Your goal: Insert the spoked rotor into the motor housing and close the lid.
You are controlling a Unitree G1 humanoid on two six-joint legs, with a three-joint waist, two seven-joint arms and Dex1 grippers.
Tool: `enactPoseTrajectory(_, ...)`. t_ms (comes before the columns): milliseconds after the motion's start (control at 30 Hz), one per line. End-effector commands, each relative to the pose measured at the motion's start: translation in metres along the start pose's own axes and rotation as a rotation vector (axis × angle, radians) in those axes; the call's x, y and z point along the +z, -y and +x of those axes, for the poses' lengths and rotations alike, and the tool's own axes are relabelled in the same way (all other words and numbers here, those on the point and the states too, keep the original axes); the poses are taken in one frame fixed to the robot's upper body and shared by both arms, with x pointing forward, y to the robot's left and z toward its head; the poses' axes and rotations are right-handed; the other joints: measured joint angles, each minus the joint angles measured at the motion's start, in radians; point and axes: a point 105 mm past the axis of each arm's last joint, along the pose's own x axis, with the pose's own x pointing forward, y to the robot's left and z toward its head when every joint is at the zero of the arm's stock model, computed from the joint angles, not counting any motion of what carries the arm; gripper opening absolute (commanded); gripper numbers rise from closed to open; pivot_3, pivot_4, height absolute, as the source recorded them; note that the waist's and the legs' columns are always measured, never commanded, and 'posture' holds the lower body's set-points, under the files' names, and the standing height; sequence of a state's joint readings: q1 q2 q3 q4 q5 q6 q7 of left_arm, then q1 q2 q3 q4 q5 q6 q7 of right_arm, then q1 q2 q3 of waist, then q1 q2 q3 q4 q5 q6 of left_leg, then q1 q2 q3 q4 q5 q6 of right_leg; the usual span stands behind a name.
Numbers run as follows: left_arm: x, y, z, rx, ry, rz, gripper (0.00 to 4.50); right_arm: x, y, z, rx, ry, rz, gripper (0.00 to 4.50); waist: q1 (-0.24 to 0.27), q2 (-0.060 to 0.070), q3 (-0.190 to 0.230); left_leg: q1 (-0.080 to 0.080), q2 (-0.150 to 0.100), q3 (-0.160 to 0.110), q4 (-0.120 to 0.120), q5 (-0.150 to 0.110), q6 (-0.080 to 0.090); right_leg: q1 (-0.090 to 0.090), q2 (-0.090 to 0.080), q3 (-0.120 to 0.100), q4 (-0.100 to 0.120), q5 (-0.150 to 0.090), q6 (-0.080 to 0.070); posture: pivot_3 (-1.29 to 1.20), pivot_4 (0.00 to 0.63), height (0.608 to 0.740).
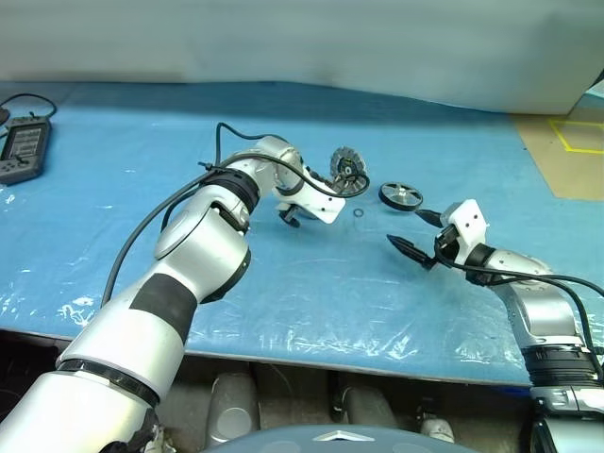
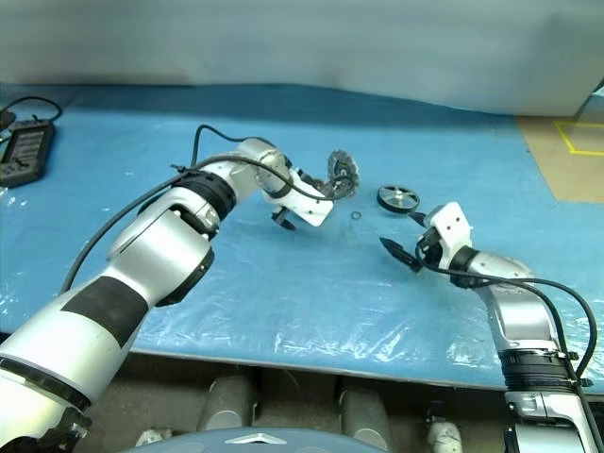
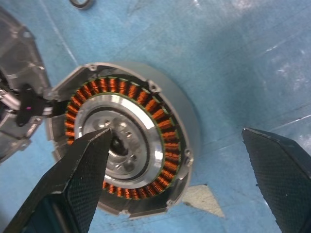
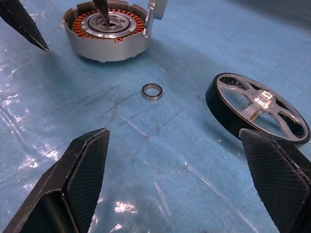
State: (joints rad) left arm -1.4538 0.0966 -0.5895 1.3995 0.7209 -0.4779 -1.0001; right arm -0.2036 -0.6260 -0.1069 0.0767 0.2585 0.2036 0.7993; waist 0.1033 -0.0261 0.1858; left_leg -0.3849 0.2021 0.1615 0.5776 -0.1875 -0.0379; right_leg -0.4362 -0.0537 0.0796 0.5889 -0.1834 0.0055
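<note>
The motor housing [image 3: 160, 111] lies open side up on the blue mat, copper windings ringing its silver hub. My left gripper [image 3: 177, 131] hangs open over it: one fingertip [image 3: 104, 138] sits above the hub's dark centre, the other beyond the outer wall. The ribbed lid [image 1: 346, 172] stands tilted on edge beside the housing [image 4: 104, 46]. The spoked rotor [image 1: 400, 195] lies flat to the right, black rim and silver spokes up. My right gripper [image 1: 403, 226] is open and empty, low over the mat, just short of the rotor [image 4: 262, 99].
A small metal ring [image 4: 151, 91] lies on the mat between housing and rotor. A dark handheld device [image 1: 24, 149] with a cable sits at the far left. A tan patch with yellow tape [image 1: 566, 151] is at the far right.
</note>
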Motion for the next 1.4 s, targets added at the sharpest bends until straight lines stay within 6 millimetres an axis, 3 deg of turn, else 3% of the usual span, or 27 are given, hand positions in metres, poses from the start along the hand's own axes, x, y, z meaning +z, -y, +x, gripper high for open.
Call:
enactPoseTrajectory(33,-0.003,-0.002,-0.002,0.006,-0.028,0.013,4.50,0.014,0.003,-0.006,-0.024,0.050,-0.015,4.47,0.000,0.000,0.000,0.000,0.000,0.000,0.000,0.000,0.000,0.000,0.000,0.000,0.000,0.000,0.000,0.00,0.150,0.740)
enactPoseTrajectory(300,-0.011,-0.002,-0.004,0.026,-0.050,-0.015,4.50,0.014,0.003,-0.004,-0.019,0.047,-0.012,4.47,-0.001,0.000,0.000,0.000,0.000,0.000,0.000,0.000,0.000,0.000,0.000,0.000,0.000,0.000,0.000,0.00,0.150,0.740)
enactPoseTrajectory(633,-0.007,0.008,0.006,-0.014,-0.028,-0.034,4.50,0.015,0.002,-0.005,-0.023,0.047,-0.012,4.47,-0.001,0.000,0.000,0.000,0.000,0.000,0.000,0.000,0.000,0.000,0.000,0.000,0.000,0.000,0.001,0.00,0.150,0.740)
enactPoseTrajectory(733,-0.006,0.011,0.008,-0.033,-0.023,-0.040,3.94,0.015,0.002,-0.006,-0.027,0.046,-0.011,4.50,-0.001,0.000,0.000,0.000,0.000,0.000,0.000,0.000,0.000,0.000,0.000,0.000,0.000,0.000,0.001,0.00,0.150,0.740)
enactPoseTrajectory(867,-0.008,0.013,0.012,-0.029,-0.042,-0.024,2.61,0.015,0.002,-0.008,-0.034,0.045,-0.012,4.50,-0.003,0.001,0.000,0.000,0.000,0.000,0.000,0.000,0.000,0.000,0.000,0.000,0.000,-0.001,0.001,0.00,0.150,0.740)
enactPoseTrajectory(967,-0.009,0.016,0.013,-0.042,-0.049,-0.012,2.61,0.015,0.003,-0.009,-0.038,0.046,-0.012,4.50,-0.003,0.001,0.000,0.001,0.000,0.000,0.000,0.000,0.000,0.000,0.000,0.000,0.000,-0.001,0.001,0.00,0.150,0.740)
enactPoseTrajectory(1067,-0.009,0.018,0.014,-0.053,-0.047,-0.012,2.07,0.015,0.003,-0.008,-0.042,0.046,-0.012,4.50,-0.003,0.001,0.000,0.001,0.000,0.000,0.000,0.000,0.000,0.001,0.000,0.000,-0.001,-0.001,0.001,0.00,0.150,0.740)
enactPoseTrajectory(1400,-0.002,0.003,0.015,0.088,0.010,-0.063,2.04,0.013,0.003,-0.005,-0.048,0.049,-0.011,4.50,-0.001,0.002,-0.001,0.002,-0.001,0.000,0.000,0.000,0.001,0.004,-0.003,-0.002,-0.001,-0.001,0.002,0.00,0.150,0.740)
